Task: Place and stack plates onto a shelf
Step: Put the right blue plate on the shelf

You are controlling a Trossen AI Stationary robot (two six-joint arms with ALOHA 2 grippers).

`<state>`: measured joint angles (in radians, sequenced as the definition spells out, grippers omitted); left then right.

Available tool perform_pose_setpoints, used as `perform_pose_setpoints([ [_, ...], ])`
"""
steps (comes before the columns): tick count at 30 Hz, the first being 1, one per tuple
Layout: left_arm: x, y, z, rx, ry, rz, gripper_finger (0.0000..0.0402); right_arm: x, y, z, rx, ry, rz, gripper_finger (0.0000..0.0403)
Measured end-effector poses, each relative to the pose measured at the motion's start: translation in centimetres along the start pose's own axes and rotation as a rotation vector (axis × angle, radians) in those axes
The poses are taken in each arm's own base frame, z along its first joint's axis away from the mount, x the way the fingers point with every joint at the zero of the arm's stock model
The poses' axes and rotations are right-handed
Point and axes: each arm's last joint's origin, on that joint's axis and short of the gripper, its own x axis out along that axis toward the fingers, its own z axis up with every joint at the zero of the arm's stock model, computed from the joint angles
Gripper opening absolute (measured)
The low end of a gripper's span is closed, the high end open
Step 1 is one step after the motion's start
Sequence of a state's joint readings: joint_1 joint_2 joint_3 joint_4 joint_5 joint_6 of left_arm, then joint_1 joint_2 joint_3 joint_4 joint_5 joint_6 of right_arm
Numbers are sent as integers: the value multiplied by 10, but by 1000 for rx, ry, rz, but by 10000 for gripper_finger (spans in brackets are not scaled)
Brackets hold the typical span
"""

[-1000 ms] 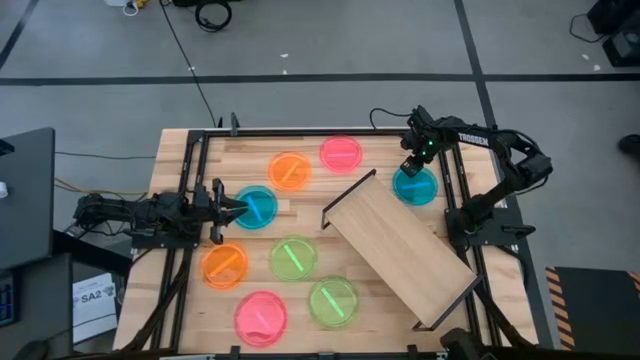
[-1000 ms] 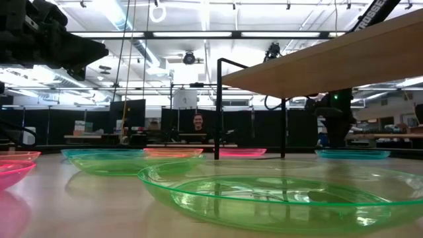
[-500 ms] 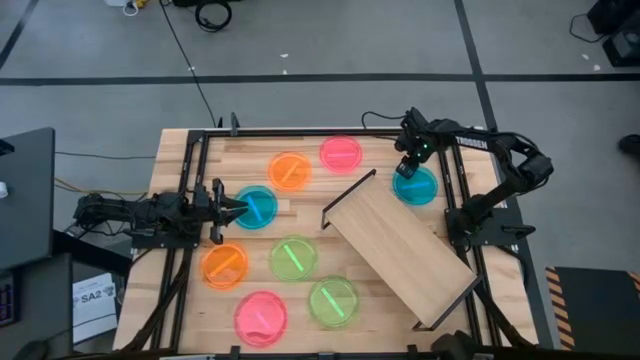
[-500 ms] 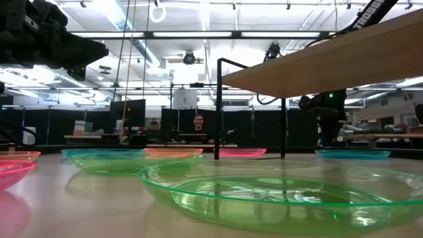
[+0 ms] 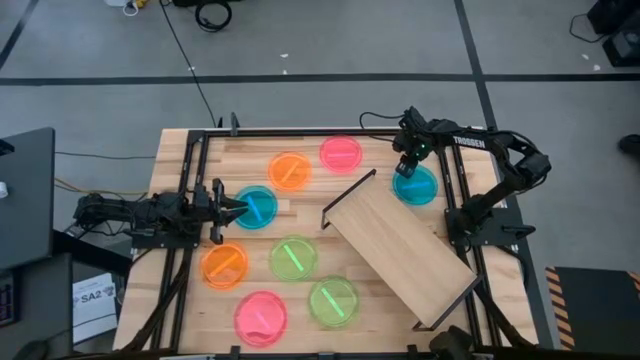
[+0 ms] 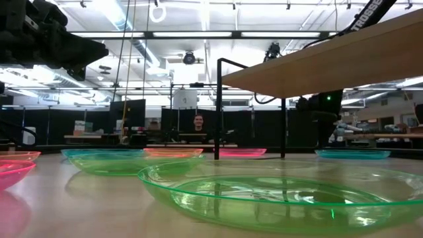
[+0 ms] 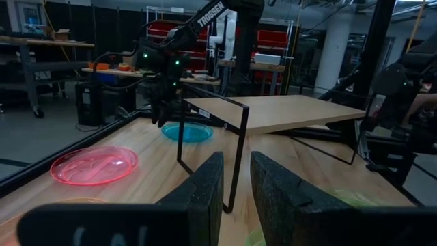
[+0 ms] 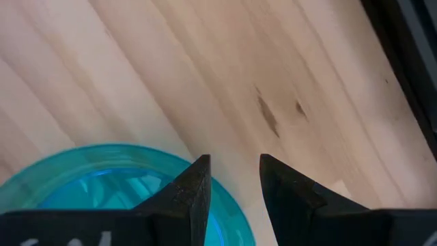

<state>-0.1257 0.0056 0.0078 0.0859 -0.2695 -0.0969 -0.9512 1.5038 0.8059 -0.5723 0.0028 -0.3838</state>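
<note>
Several neon plates lie flat on the slatted tabletop: pink (image 5: 341, 153), orange (image 5: 290, 171), blue (image 5: 260, 207), blue (image 5: 417, 188), orange (image 5: 224, 265), green (image 5: 294, 258), green (image 5: 332, 301) and pink (image 5: 261, 317). The shelf (image 5: 400, 248), a light-wood plank on black wire legs, stands slantwise right of centre. My right gripper (image 5: 404, 163) (image 8: 235, 188) points down over the far rim of the right blue plate (image 8: 102, 184), open by a narrow gap, with bare wood showing between its fingers. My left gripper (image 5: 236, 207) (image 7: 236, 191) is level at the left blue plate's left rim, narrowly open and raised.
Black frame rails (image 5: 452, 180) run along both sides of the table. The shelf's wire leg (image 7: 235, 157) stands straight ahead of my left gripper. Bare wood (image 5: 230, 160) lies at the far left corner. A person (image 6: 197, 122) sits in the room beyond the table.
My right gripper has shifted slightly toward the table's left and far edge, staying over the right blue plate's far rim. The plates and the shelf have stayed put.
</note>
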Motion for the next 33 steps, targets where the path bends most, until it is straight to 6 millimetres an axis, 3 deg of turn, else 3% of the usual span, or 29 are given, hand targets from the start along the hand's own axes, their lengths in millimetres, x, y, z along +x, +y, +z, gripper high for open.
perform_pose_setpoints([
  [33,0,0,0,-31,0,0,79,3,-1,-2,-249,23,74,132],
])
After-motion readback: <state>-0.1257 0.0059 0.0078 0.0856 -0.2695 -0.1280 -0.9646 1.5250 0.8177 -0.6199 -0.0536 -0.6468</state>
